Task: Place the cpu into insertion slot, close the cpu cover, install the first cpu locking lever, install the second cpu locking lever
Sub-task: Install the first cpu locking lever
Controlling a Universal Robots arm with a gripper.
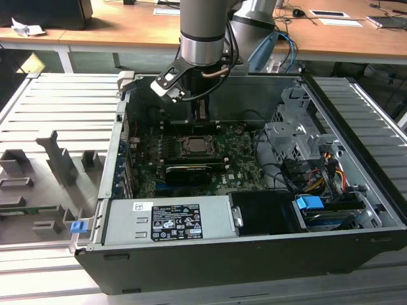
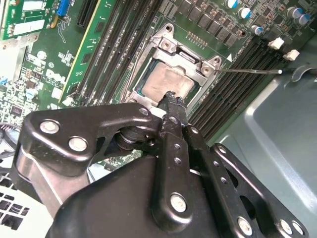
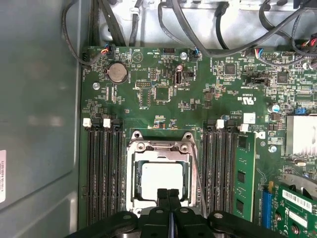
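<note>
A: What colour is the small flat square metal-topped cpu (image 3: 162, 179)?
B: Dull silver-grey. The thin square metal cpu cover (image 3: 159, 147) framing it is a brighter silver.
A: And round them?
B: A flat green circuit board (image 3: 163, 84) with fine pale print, and long narrow black memory slots (image 3: 101, 173) tipped white.
A: The jointed metal gripper (image 3: 168, 193)?
B: Matt black.

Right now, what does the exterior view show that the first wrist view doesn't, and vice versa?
Exterior view adds the open black computer case and its grey labelled power supply box. First wrist view adds the round silver coin battery and a green memory stick. Both show the shut gripper near the silver-grey square cpu framed by its metal cpu cover.
</note>
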